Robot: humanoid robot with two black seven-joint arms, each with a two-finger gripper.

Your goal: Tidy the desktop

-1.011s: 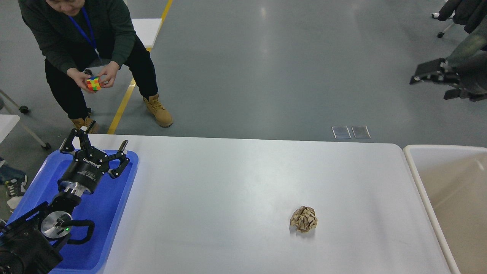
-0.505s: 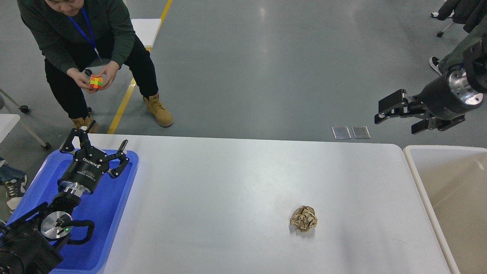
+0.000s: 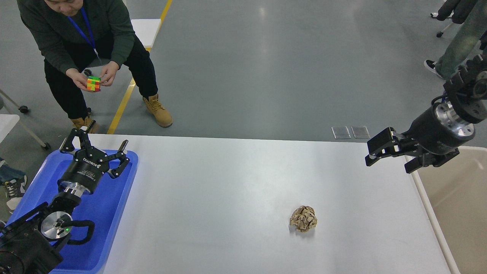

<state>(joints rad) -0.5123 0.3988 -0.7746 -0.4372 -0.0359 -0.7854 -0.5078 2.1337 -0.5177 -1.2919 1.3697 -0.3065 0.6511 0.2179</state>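
Right gripper (image 3: 388, 156) hangs above the far right corner of the desktop (image 3: 228, 190), fingers spread apart and nothing between them, pointing mostly down with a slight tilt. Left gripper (image 3: 95, 146) sits over the blue tray (image 3: 114, 213) at the left edge, also spread wide and holding nothing. On the desktop, the big white surface filling the middle of my view, I see only one loose item: a crumpled brown paper ball (image 3: 303, 219), lying right of centre toward the near edge, well apart from both grippers. The beige bin (image 3: 449, 198) stands just off the right end of the table, mouth open. My read is that I'm in the reach phase for that paper, with the right arm the natural choice since it is the nearer one and the bin is on its side. Next I need to bring the right gripper toward me and down over the ball, keep the fingers wide enough to straddle the wad, then close gently; crumpled paper is light and springy, so it could skid if one finger nudges it first. Beyond the table a person (image 3: 87, 45) crouches with a coloured cube (image 3: 93, 83), clear of my working area.
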